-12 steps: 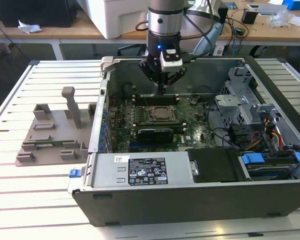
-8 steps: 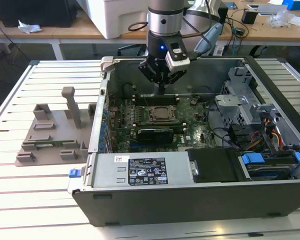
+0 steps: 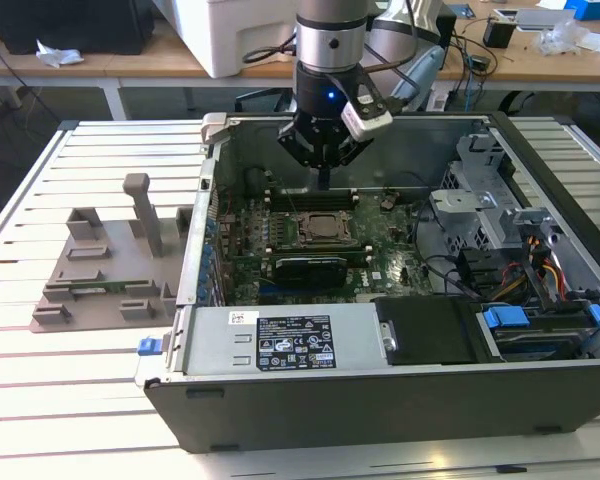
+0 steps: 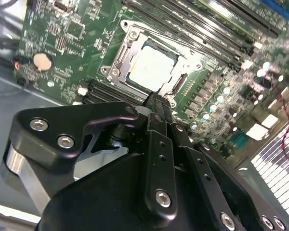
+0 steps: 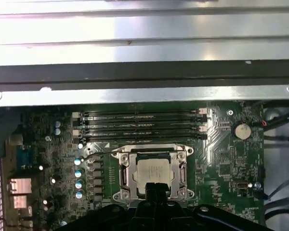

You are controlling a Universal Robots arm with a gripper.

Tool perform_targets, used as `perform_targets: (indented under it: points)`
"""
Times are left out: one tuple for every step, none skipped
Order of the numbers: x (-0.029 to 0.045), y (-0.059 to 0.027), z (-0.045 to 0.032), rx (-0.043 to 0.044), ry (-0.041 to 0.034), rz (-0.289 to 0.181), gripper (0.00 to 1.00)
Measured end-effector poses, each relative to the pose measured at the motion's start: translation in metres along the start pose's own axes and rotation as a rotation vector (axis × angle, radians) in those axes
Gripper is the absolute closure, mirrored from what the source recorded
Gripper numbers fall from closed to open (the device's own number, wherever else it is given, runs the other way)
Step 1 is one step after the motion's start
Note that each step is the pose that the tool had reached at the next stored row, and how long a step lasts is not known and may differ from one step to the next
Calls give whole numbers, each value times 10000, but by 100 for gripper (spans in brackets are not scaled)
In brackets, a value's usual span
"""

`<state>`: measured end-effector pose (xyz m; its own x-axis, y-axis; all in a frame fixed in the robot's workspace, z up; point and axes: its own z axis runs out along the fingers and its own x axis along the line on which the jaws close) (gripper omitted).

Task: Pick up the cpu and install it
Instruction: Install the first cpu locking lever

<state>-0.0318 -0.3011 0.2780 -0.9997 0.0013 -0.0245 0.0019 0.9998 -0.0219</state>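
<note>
The cpu point(image 5: 151, 172) is a silvery square chip lying flat in the metal-framed socket point(image 5: 126, 169) on the green motherboard point(image 3: 390, 235), inside the open computer case. It also shows in the exterior view as the cpu point(image 3: 326, 228) and in the second wrist view as the cpu point(image 4: 154, 66). My gripper point(image 3: 323, 182) hangs a little above the socket, toward the case's back wall. Its two thin black fingers are pressed together with nothing between them, as seen on the gripper point(image 4: 158, 102) and the gripper point(image 5: 154, 188). The fingertips overlap the chip's near edge in both wrist views.
Memory slots point(image 5: 139, 125) run beside the socket toward the case wall. A black card point(image 3: 305, 268) lies on the other side. The power supply point(image 3: 290, 340) fills the front; cables and drive bays point(image 3: 540, 270) crowd the exterior view's right. A grey fixture point(image 3: 100, 270) stands on the slatted table.
</note>
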Motion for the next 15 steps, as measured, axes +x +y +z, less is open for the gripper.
perform_targets:
  points:
    - [0,0,1,-6,-5,-250,89]
    - [0,0,0,-7,-6,-295,89]
    - [10,0,0,-8,-6,-297,89]
    - [36,1,-1,-8,-7,-296,89]
    - [67,2,-1,-8,-6,-297,89]
    - [130,15,-2,-6,-5,-297,89]
    - [176,29,-1,-7,-6,-298,89]
    - [254,56,1,-7,-6,-297,89]
    - [333,84,4,-7,-6,-297,89]
    - [373,103,5,-7,-6,-296,89]
    - [407,120,7,-7,-7,-297,89]
    - [449,139,8,-8,-7,-296,89]
    - [494,155,8,-7,-7,-297,89]
    - [557,174,8,-6,-6,-296,89]
    - [595,182,8,-7,-6,-297,89]
